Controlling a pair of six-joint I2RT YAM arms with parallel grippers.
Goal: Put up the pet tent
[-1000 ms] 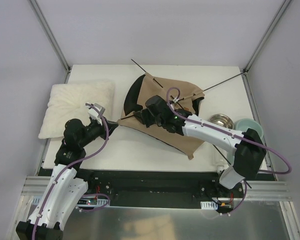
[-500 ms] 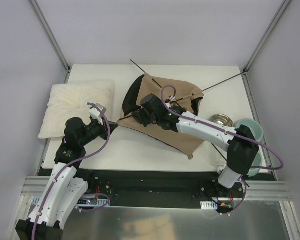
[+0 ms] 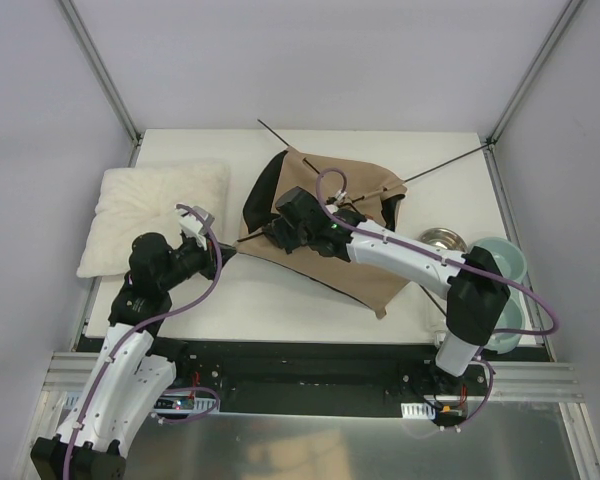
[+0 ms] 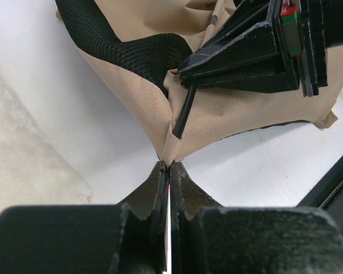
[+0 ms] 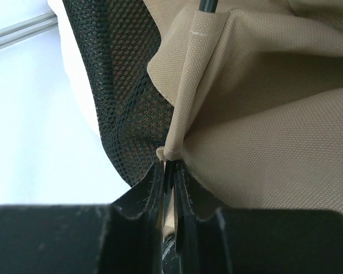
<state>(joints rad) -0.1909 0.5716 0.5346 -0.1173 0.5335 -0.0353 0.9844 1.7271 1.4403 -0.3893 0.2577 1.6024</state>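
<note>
The pet tent lies collapsed on the white table, tan fabric with black mesh lining. Two thin black poles stick out at the back, one toward the right and one toward the left. My left gripper is shut on the tent's left corner tip. My right gripper rests on the tent just right of that corner, shut on a black pole end that points into the corner fold. In the right wrist view, tan fabric and mesh crowd its tips.
A cream fluffy pillow lies at the table's left, close behind my left arm. A metal bowl and a teal bowl sit at the right edge. Frame posts rise at the back corners.
My right gripper has stayed almost in place near the corner that the left gripper holds. The left arm has stayed in place.
</note>
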